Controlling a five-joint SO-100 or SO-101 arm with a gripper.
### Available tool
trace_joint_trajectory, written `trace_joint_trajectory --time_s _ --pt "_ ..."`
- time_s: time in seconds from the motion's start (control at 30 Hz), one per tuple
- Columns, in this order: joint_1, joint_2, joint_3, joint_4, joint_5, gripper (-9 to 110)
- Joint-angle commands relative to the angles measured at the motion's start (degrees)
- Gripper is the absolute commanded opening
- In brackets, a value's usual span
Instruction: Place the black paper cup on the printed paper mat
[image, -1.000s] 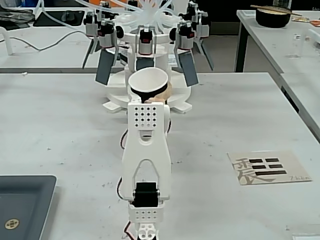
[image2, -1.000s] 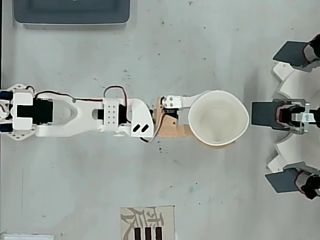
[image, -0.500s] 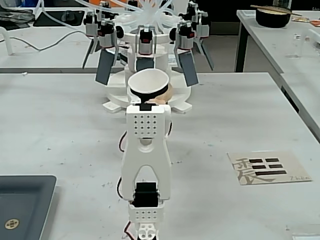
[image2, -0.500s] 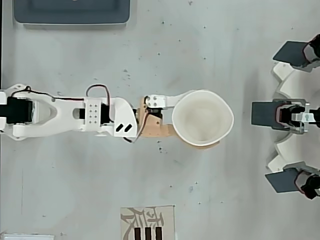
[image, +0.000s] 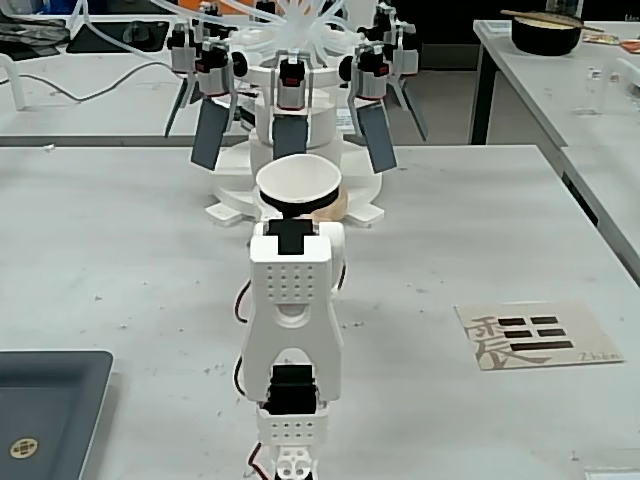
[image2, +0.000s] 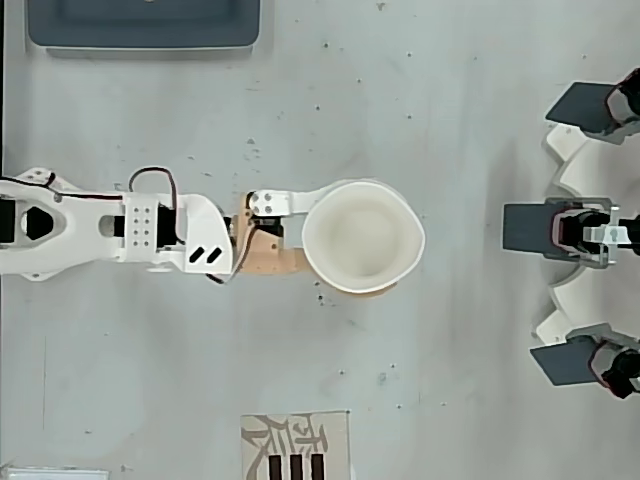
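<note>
- While the arm reaches in from the left edge of the overhead view, its gripper is clamped on the black paper cup, one white finger curving along the upper rim and a tan finger showing low on the cup's left side.
- Cup rim is squeezed out of round, drawn out to a blunt point toward the right side, white interior facing the camera; black outside is barely visible from above.
- Fixed view: cup sits at centre frame just above the arm's white wrist block, rim open upward, a thin black band of wall showing under the rim.
- Can't tell from either view whether the cup's base is touching the table or lifted.
- Printed paper mat lies at the bottom centre of the overhead frame, cut by the edge, well apart from the cup.
- Fixed view puts the mat at lower right, flat, bare, black bars and grey character visible.
- Dark grey tray at the top left in overhead, lower left in fixed view.
- White multi-arm fixture with grey paddles stands just behind the cup in fixed view; right edge in overhead.
</note>
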Motion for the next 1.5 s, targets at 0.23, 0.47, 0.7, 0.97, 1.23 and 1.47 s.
trace_joint_trajectory --time_s 0.23,0.47,0.7,0.97,1.23,1.47 --pt "1.32 13.01 9.84 0.18 1.32 8" --pt "3.78 18.46 15.82 0.18 1.41 9" --pt "9.58 21.62 18.11 1.32 2.37 9" --pt "16.61 22.94 18.19 4.13 2.81 9" --pt "24.35 22.76 18.37 4.83 3.08 9" --pt "29.62 21.97 18.37 4.92 3.34 9"
